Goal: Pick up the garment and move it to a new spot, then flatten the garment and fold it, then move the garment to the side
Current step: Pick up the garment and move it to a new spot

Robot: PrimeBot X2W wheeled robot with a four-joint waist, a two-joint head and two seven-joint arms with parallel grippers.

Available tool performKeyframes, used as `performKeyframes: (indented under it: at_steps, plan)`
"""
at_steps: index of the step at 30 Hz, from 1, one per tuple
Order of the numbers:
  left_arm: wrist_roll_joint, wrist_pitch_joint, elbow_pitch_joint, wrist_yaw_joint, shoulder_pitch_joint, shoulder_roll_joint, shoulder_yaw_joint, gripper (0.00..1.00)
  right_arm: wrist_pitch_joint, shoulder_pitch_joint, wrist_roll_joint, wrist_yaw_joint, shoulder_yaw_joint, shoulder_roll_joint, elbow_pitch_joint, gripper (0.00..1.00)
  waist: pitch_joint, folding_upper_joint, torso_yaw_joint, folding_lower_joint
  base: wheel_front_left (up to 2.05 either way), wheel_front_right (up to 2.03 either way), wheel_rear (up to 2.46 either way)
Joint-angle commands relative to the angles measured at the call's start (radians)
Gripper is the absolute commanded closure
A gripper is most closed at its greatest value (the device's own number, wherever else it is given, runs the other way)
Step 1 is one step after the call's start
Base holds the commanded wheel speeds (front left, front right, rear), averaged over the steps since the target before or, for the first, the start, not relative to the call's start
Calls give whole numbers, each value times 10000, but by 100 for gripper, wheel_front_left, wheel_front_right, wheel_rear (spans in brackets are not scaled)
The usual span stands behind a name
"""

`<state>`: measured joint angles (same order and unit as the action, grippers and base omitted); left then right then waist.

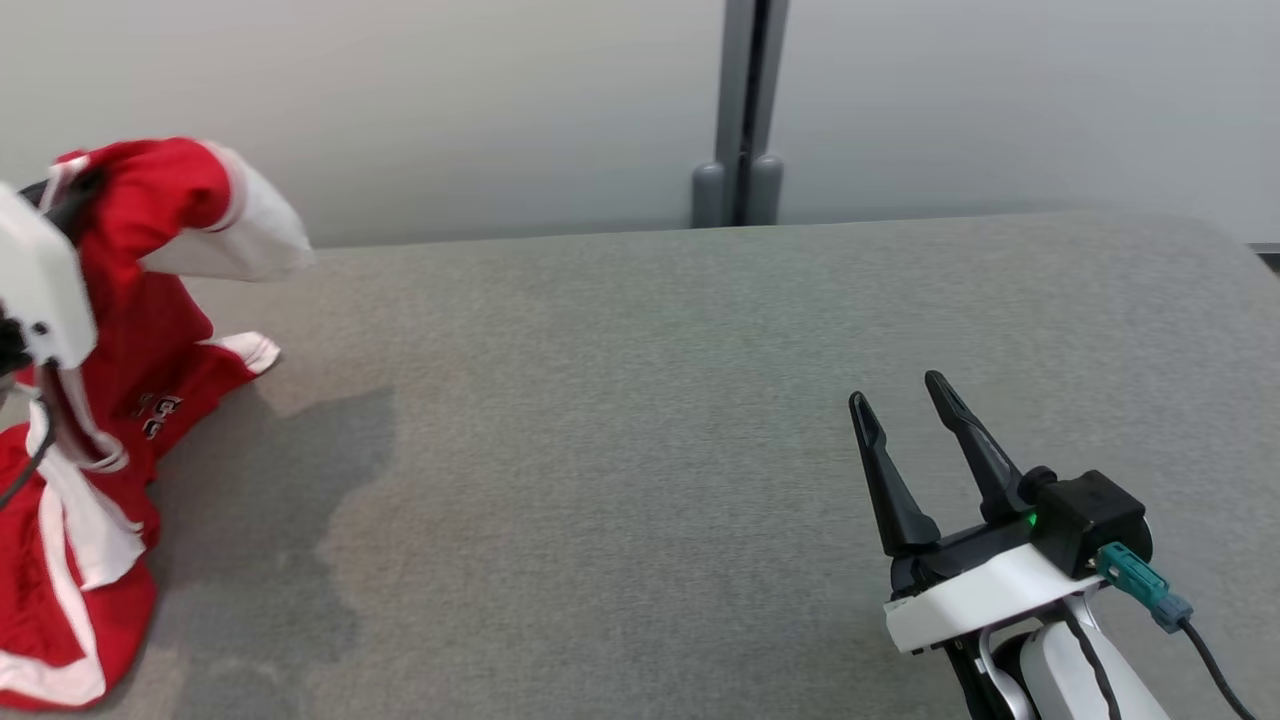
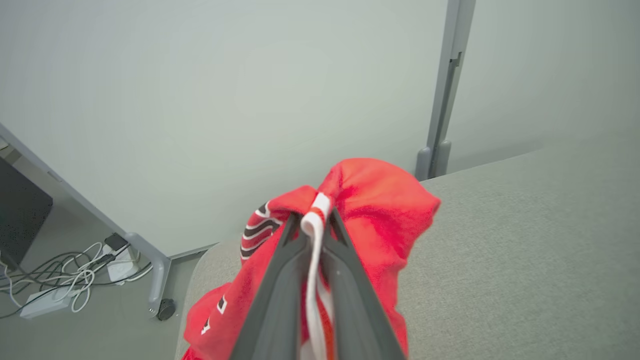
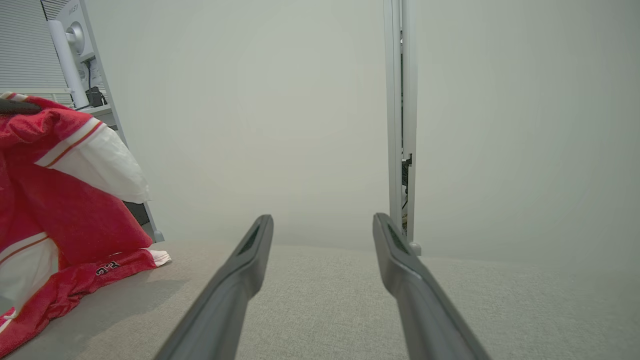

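The garment is a red and white jersey with dark lettering, lifted at the far left of the grey table; its lower part trails on the surface. My left gripper is shut on a bunched fold with a white band, and the cloth drapes over both fingers. In the head view that arm's white wrist stands in front of the raised cloth. My right gripper hovers open at the lower right, far from the garment, with nothing between its fingers.
A grey post and pale wall panels stand behind the table's far edge. Off the left end, cables and a power strip lie on the floor by a desk leg. A monitor sits beyond.
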<state>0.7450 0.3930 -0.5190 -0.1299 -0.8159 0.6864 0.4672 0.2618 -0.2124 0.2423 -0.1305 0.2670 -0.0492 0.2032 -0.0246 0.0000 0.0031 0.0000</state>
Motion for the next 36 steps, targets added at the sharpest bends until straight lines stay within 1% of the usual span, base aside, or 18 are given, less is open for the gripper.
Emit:
performKeyframes:
  at_steps: [1, 4, 7, 9, 14, 16, 18, 22, 23, 25, 26, 28, 31, 34, 35, 36]
  plan:
    - [-39, 99, 423, -7, -289, -148, 143, 100, 48, 101, 109, -5, -59, -39, -61, 0, 316, 0, -479, 0, 0, 0, 0]
    - [-339, 376, 1205, 6, -477, -365, 569, 100, 47, 171, 219, -5, -117, -39, -121, 0, 415, 0, -854, 0, 0, 0, 0]
    - [-404, 573, 1960, 53, -712, -914, 900, 100, 48, 149, 243, -5, -188, -38, -150, 0, 446, 0, -1180, 0, 0, 0, 0]
    - [-420, 501, 2377, 108, -918, -1287, 1004, 100, 48, 113, 261, -5, -224, -34, -177, 0, 443, 0, -1368, 0, 0, 0, 0]
    - [300, 33, 3023, 402, -1025, -2570, 795, 100, 48, 54, 242, -5, -326, -36, -218, 0, 327, 0, -1703, 0, 0, 0, 0]
    - [650, -87, 3089, 488, -719, -2904, 676, 100, 48, 88, 228, -5, -369, -37, -217, 0, 264, 0, -1782, 0, 0, 0, 0]
    - [893, -205, 3046, 554, -274, -3064, 668, 100, 48, 139, 220, -5, -417, -34, -212, 0, 189, 0, -1828, 0, 0, 0, 0]
    - [1198, -828, 2548, 620, 982, -3270, 635, 100, 48, 138, 207, -5, -433, -37, -180, 0, -29, 0, -1892, 0, 0, 0, 0]
    - [1198, -828, 2548, 620, 982, -3270, 635, 100, 48, 138, 207, -5, -433, -37, -180, 0, -29, 0, -1892, 0, 0, 0, 0]
    - [1183, -1246, 2008, 610, 1667, -3256, 688, 100, 48, 56, 205, -5, -428, -37, -186, 0, -151, 0, -1920, 0, 0, 0, 0]
    - [1052, -1716, 1287, 581, 2249, -3240, 763, 100, 48, -19, 183, -5, -472, -37, -188, 0, -251, 0, -1932, 0, 0, 0, 0]
    - [784, -2206, 450, 524, 2613, -3187, 928, 100, 47, -66, 142, -5, -493, -35, -185, 0, -330, 0, -1924, 0, 0, 0, 0]
    - [414, -3016, -851, 429, 2862, -3212, 1122, 100, 48, -157, 103, -5, -531, -36, -153, 0, -417, 0, -1879, 0, 0, 0, 0]
    - [285, -3821, -1964, 303, 2845, -3414, 1184, 100, 48, -196, 58, -5, -503, -36, -97, 0, -428, 0, -1779, 0, 0, 0, 0]
    - [328, -3968, -2263, 243, 2816, -3515, 1213, 79, 48, -190, 52, -5, -494, -36, -81, 0, -413, 0, -1738, 0, 0, 0, 0]
    - [389, -4081, -2550, 186, 2779, -3606, 1240, 30, 48, -177, 39, -5, -486, -39, -63, 0, -392, 0, -1697, 0, 0, 0, 0]
